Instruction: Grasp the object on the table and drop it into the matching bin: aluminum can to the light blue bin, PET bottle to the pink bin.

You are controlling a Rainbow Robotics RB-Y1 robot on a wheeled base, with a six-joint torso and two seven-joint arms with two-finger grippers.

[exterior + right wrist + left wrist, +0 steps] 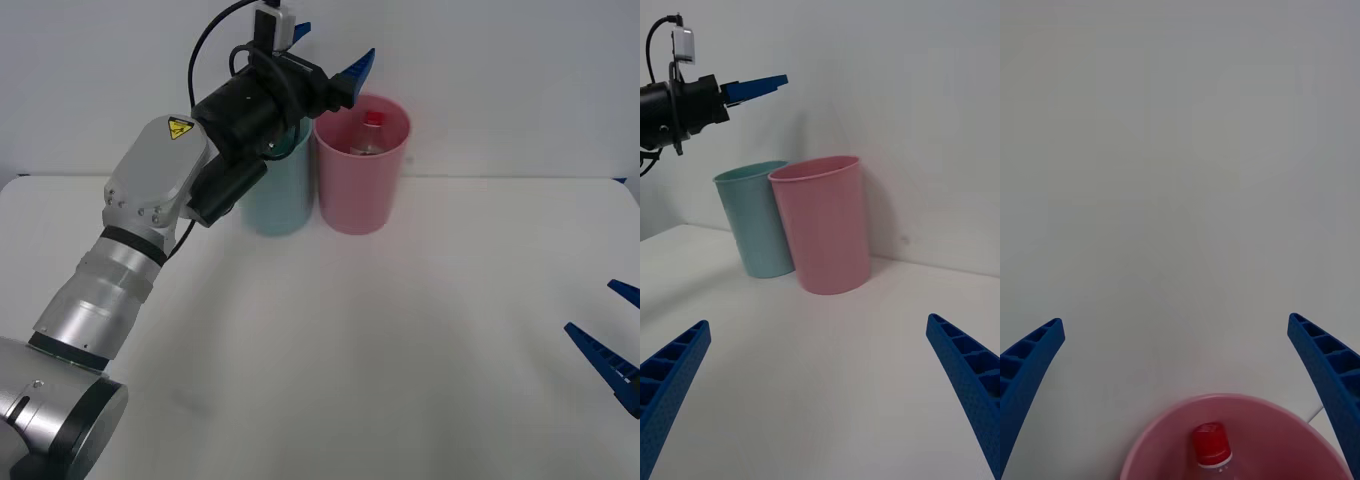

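Note:
The PET bottle (370, 135) stands inside the pink bin (362, 190), its red cap (1211, 444) just below the rim. The light blue bin (278, 200) stands touching the pink one on its left. My left gripper (330, 55) hovers open just above and left of the pink bin's mouth, holding nothing; its blue fingers (1030, 367) spread wide over the pink bin (1157, 442). My right gripper (615, 335) hovers open well above the table's right edge, facing both bins (824, 225).
The white table (380, 340) stretches wide in front of the bins. A plain white wall rises right behind them. The left arm (150, 210) reaches across the table's left side toward the bins.

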